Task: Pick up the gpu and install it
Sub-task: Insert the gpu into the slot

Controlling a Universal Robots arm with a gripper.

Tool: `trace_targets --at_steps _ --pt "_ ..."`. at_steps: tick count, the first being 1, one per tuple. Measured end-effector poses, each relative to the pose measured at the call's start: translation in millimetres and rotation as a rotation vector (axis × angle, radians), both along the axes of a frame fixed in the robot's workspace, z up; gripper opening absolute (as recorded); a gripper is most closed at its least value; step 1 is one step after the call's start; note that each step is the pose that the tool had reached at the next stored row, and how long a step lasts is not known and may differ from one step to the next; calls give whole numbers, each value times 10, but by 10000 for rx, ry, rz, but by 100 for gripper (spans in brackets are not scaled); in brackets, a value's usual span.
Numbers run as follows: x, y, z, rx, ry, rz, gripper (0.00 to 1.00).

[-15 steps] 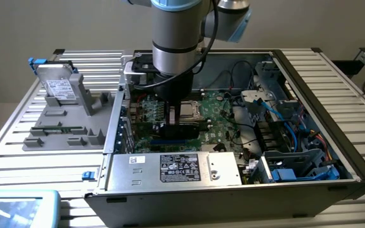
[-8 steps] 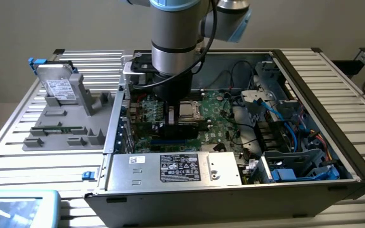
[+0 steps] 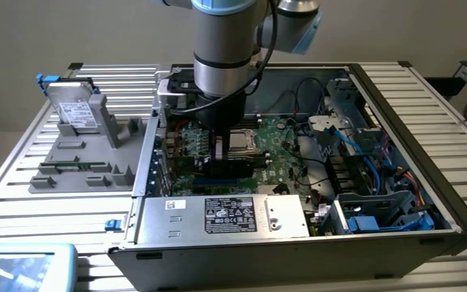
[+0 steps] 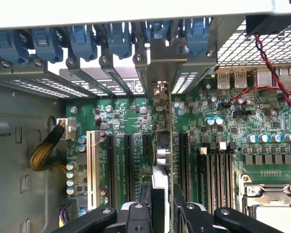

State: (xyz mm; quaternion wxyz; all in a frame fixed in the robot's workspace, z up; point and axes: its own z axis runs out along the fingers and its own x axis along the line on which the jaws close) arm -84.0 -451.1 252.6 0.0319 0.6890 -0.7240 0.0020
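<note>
One arm (image 3: 225, 48), reaching down into the open computer case (image 3: 418, 143) on the slatted tabletop (image 3: 19, 179).

One claw (image 4: 163, 191), clenched on the graphics card (image 4: 162, 160), with a finger on each face. The card is held upright and seen edge-on.

Graphics card, location: inside the case, over the green main board (image 4: 126, 114) and in line with the long black slots (image 4: 127, 165). Its metal end bracket (image 4: 157, 58) is at the case's rear wall, among slot covers with blue latches (image 4: 82, 39). Whether its lower edge is seated in a slot cannot be told.

One white slot (image 4: 91, 170), beside the black ones, toward the case's side wall.

One grey power supply (image 3: 225, 216), labelled, at the case's near wall in the exterior view.

One silver hard drive (image 3: 75, 112), leaning in a grey holder (image 3: 87, 164), outside the case on the exterior view's left.
</note>
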Motion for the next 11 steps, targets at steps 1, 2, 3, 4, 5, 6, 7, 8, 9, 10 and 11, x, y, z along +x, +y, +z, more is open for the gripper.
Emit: trace_targets --at_steps 1,2,3,4,5,6,7,8,9,10,11 --pt "0 0 -2 5 2 -2 28" --pt "-1 0 -3 11 8 -4 28" --pt "-1 0 -3 20 16 -4 28" --pt "-1 0 -4 32 26 -5 28" --pt "-1 0 -4 47 37 -5 28" --pt "-1 0 -4 66 49 -6 28" --pt "-1 0 -5 80 63 -7 28" --pt "-1 0 -6 90 78 -7 28" --pt "-1 0 -5 92 81 -8 28" --pt "-1 0 -6 93 82 -8 28" --pt "-1 0 -5 92 83 -8 28"
